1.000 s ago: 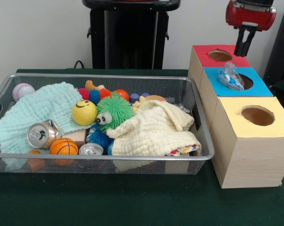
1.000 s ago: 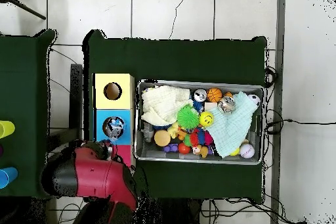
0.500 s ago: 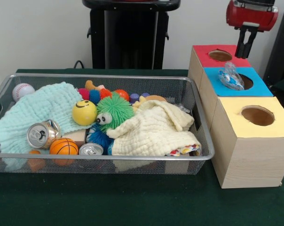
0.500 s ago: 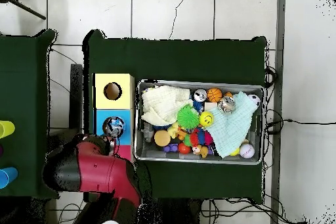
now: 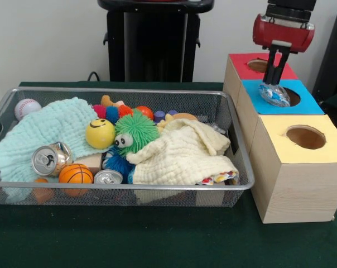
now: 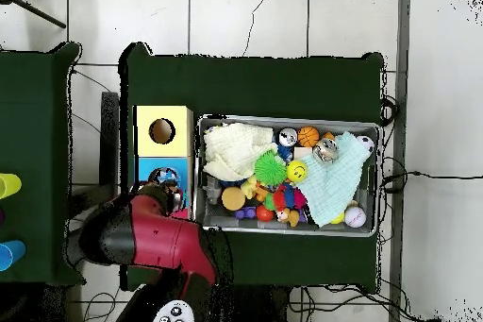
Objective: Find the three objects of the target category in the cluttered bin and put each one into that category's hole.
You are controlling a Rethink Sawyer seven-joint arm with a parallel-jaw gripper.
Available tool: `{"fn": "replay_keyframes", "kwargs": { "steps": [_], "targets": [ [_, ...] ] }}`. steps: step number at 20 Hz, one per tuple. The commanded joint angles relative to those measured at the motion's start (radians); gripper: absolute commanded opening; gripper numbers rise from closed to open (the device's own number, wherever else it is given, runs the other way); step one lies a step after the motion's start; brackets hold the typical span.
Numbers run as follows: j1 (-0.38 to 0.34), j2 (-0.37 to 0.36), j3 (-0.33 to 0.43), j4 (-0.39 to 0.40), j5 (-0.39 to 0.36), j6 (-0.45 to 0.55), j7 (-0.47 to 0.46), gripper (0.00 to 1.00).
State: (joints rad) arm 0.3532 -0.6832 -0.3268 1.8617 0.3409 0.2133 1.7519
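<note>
The red-and-black arm's gripper (image 5: 273, 76) hangs over the blue-topped box (image 5: 302, 104), its dark fingers reaching down to a crumpled clear plastic bottle (image 5: 274, 95) that lies at the rim of that box's round hole; whether the fingers are clamped on the bottle or merely touching it cannot be told from either view. The blue box stands between a red-topped box (image 5: 240, 65) and a yellow-topped box (image 5: 327, 148), all three in a row on the green surface (image 5: 157, 234) just beside a wire mesh bin (image 5: 129, 195). Inside the bin, a pale yellow cloth (image 5: 182, 153) and a mint green cloth (image 5: 43, 131) lie over a jumble of toys: a spiky green ball with eyes (image 5: 135, 131), a yellow smiley ball (image 5: 100, 133), a small basketball (image 5: 75, 173), a baseball (image 5: 26, 107) and two drink cans (image 5: 48, 159). From overhead, the arm's red body (image 6: 156, 238) covers the red-topped box.
</note>
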Motion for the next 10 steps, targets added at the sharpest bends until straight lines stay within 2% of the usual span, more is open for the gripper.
{"fn": "replay_keyframes", "kwargs": {
  "steps": [1, 10],
  "targets": [
    [-0.044, 0.087, 0.12, 0.003, 0.01, -0.109, 0.215, 0.0],
    [-0.037, 0.162, 0.155, -0.003, 0.048, -0.166, 0.251, 0.0]
  ]
}}
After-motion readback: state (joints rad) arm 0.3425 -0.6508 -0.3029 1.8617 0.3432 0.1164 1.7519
